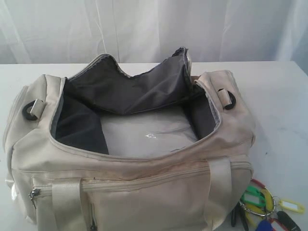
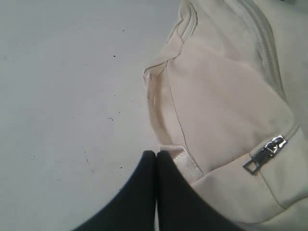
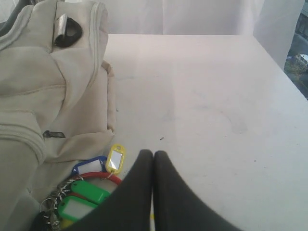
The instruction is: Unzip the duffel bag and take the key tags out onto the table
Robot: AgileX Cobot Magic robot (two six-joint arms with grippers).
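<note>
The cream duffel bag (image 1: pixel 144 178) lies unzipped on the white table (image 1: pixel 279 96), its dark grey lining (image 1: pixel 125 86) and pale floor showing. The key tags (image 1: pixel 264 204) lie on the table by the bag's front right corner, outside it. In the right wrist view the key tags (image 3: pixel 89 183) sit beside my right gripper (image 3: pixel 153 153), which is shut and empty over the table next to the duffel bag (image 3: pixel 48 86). My left gripper (image 2: pixel 157 152) is shut too, with a bit of the bag's fabric in it, at the edge of the duffel bag (image 2: pixel 226 106) near a strap end and a zipper pull (image 2: pixel 263 153).
A white curtain (image 1: pixel 154 29) hangs behind the table. Black D-rings stand at each end of the bag (image 1: pixel 30 109) (image 1: pixel 227 98). Bare table (image 3: pixel 216 96) lies to the bag's right and bare table (image 2: pixel 67 96) to its left.
</note>
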